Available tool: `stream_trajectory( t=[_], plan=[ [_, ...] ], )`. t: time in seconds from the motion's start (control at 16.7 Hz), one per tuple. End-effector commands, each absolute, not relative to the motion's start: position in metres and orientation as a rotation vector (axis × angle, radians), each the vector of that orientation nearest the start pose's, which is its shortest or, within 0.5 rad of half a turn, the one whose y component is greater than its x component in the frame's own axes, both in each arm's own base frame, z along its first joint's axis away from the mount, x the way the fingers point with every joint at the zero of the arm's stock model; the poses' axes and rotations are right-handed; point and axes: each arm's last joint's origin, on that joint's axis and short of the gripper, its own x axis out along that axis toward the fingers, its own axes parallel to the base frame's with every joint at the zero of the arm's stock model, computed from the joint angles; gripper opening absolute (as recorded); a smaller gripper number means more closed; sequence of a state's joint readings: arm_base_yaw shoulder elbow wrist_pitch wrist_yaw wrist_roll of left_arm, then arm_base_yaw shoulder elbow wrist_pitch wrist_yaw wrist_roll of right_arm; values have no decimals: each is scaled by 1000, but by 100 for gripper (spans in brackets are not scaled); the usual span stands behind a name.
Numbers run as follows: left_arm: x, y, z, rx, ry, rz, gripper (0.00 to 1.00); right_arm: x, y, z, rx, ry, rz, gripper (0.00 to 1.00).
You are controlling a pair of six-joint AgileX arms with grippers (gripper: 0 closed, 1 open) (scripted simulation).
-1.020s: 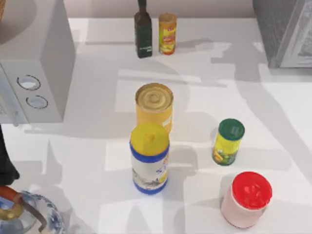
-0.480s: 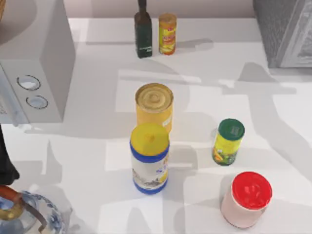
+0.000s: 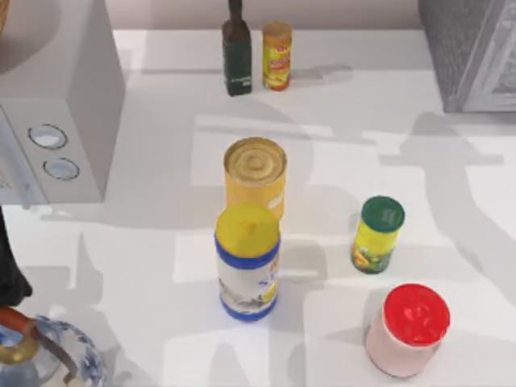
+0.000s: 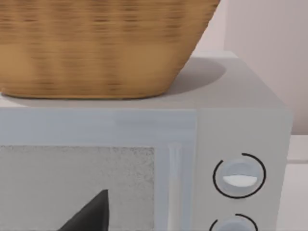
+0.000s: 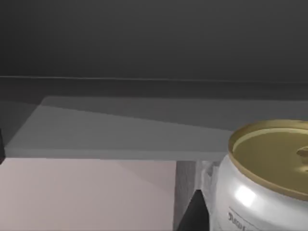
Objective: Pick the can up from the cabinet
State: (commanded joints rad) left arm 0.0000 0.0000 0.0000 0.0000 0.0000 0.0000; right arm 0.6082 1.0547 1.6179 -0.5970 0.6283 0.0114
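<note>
The can stands upright mid-cabinet, just beyond the jar. The right gripper appears to hold a silver can.

The white cabinet carries the can mid-surface, a blue-banded jar just before it, a green-capped bottle and red-lidded jar toward the right edge, a grey box at the left edge

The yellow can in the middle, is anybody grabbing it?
Not right now. The can stands upright on the white cabinet, just behind the blue-banded jar, and nothing is touching it. The left wrist view faces the grey box with dials, with a basket on top of it.
</note>
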Motion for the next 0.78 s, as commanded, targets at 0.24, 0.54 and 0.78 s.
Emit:
stream_trajectory(
  t=[0.24,0.54,0.78],
  plan=[
    [106,-1,160,0,0,0,100,133,57,452,-23,38,-21,0],
    [106,-1,160,0,0,0,100,115,26,349,-11,35,-28,0],
    [106,-1,160,0,0,0,100,106,11,259,-3,26,-22,0]
  ],
)
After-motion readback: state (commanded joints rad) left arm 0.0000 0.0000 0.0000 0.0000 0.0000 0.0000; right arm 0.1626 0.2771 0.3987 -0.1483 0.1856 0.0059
